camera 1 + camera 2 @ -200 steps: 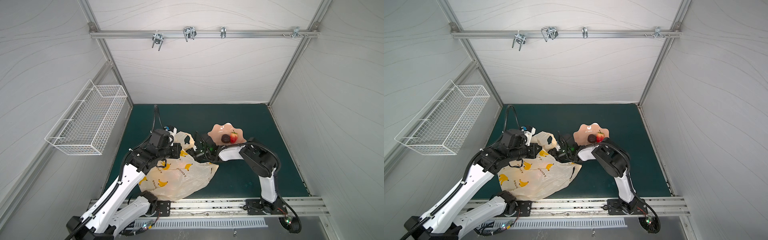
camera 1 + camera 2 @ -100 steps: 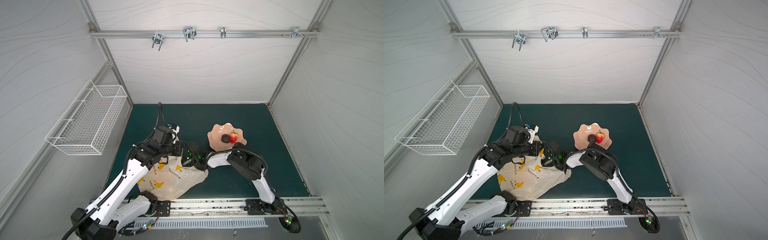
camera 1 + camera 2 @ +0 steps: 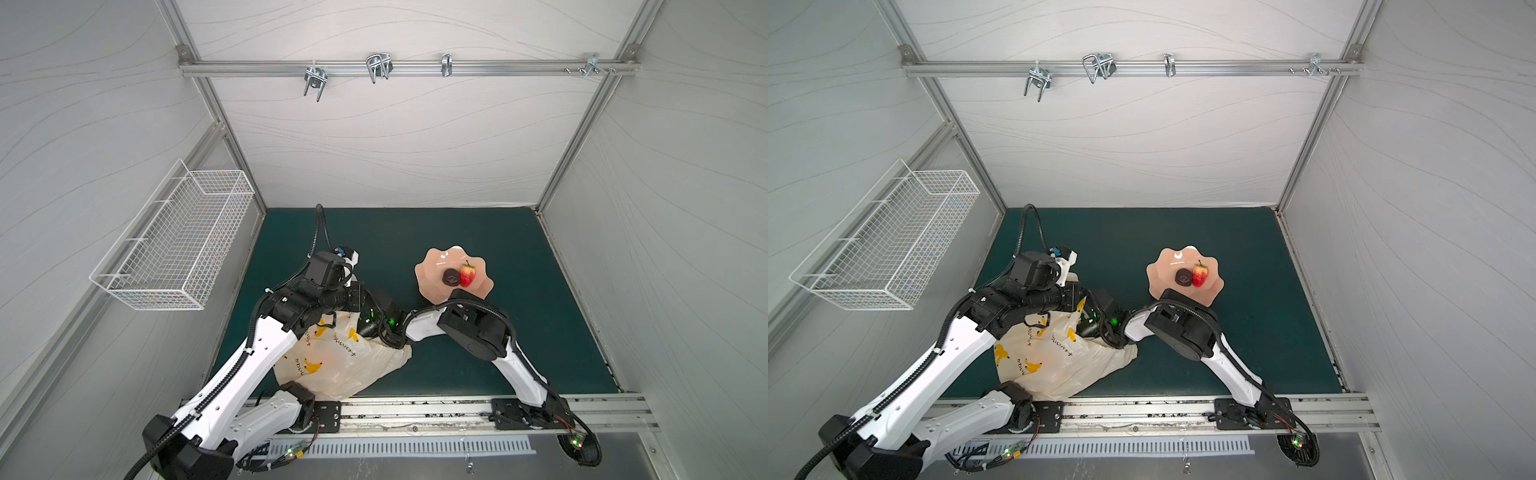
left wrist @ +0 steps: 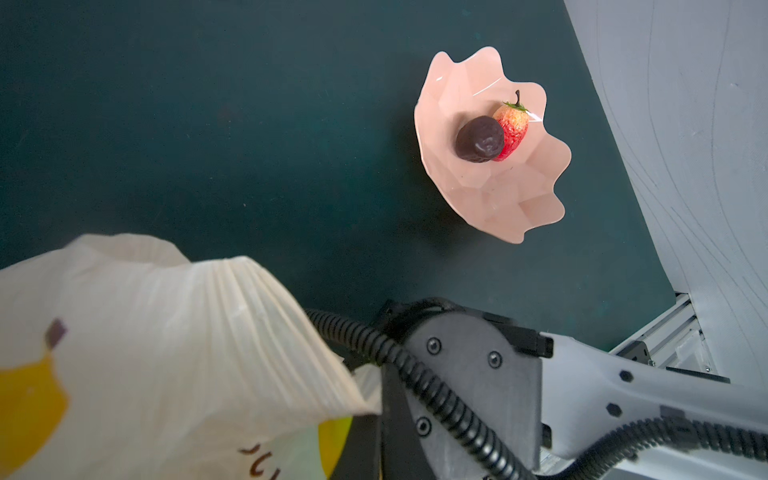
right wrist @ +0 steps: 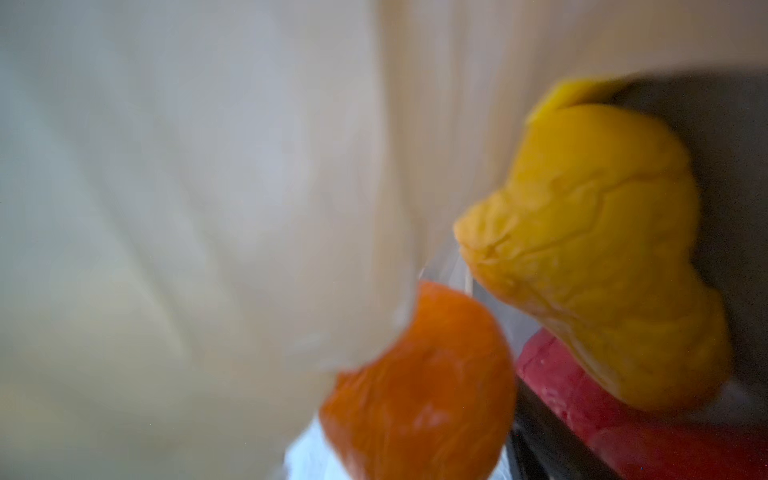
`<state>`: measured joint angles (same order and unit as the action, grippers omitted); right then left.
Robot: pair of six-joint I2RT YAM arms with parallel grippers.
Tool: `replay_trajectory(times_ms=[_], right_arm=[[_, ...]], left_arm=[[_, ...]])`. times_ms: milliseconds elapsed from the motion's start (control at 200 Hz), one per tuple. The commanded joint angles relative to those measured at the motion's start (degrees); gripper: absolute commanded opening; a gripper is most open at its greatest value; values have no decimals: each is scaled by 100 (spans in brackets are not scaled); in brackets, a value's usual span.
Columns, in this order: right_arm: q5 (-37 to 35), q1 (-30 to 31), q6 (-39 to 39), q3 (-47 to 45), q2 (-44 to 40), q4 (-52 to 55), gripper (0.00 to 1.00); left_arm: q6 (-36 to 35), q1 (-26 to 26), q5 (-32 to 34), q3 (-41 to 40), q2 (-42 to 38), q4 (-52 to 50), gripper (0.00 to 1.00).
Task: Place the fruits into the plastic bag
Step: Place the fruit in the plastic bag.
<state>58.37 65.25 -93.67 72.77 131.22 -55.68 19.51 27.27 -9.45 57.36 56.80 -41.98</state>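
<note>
Top views: bright, even, diffuse light; soft shadows; edges bowed. Right wrist view: heavily blurred. Glare streak on pink dish (image 4: 498,195).

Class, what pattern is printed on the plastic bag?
Yellow banana bunches and small dark lettering on the cream plastic bag, clearest in a top view.

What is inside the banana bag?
In the right wrist view a small orange shows, blurred, inside the plastic bag. A yellow fruit and something red show in there too.
</note>
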Motion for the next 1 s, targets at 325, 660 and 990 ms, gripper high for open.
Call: replay_trajectory(times_ms=[325, 660, 990], right_arm=[[228, -191, -64, -335, -329, 488, 99], [428, -524, 232, -610, -686, 941, 99], [444, -927, 1243, -720, -1236, 2312, 99]], left_arm=[[-26, 2, 118, 34, -312, 251, 0], [27, -7, 149, 38, -419, 151, 0], [47, 2, 192, 52, -432, 76, 0]])
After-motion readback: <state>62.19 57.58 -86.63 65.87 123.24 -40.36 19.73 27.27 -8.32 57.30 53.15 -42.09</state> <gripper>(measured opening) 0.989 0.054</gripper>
